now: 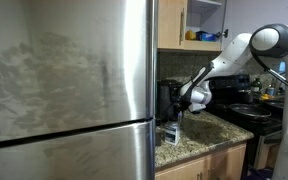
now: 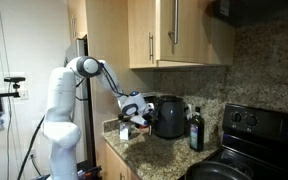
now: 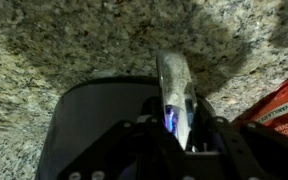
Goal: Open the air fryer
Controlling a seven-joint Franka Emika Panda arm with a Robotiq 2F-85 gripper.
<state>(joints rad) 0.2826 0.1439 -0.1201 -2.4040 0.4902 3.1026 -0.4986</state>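
Observation:
The black air fryer [image 2: 169, 116] stands on the granite counter by the wall, and also shows in an exterior view [image 1: 166, 98]. My gripper [image 2: 134, 108] is at its front, also seen past the fridge [image 1: 191, 99]. In the wrist view the fryer's dark rounded body [image 3: 94, 125] fills the lower left. A silvery handle [image 3: 172, 75] sticks out from between my jaws [image 3: 174, 118], which are closed on it. A blue glow shows beside the handle. The handle's join to the fryer is hidden by my fingers.
A tall stainless fridge [image 1: 64, 80] stands close beside the fryer. A dark bottle [image 2: 195, 130] stands on the fryer's other side, then a black stove [image 2: 252, 125] with pans [image 1: 246, 110]. A red box [image 3: 284, 110] lies near the gripper. Wooden cabinets [image 2: 174, 30] hang overhead.

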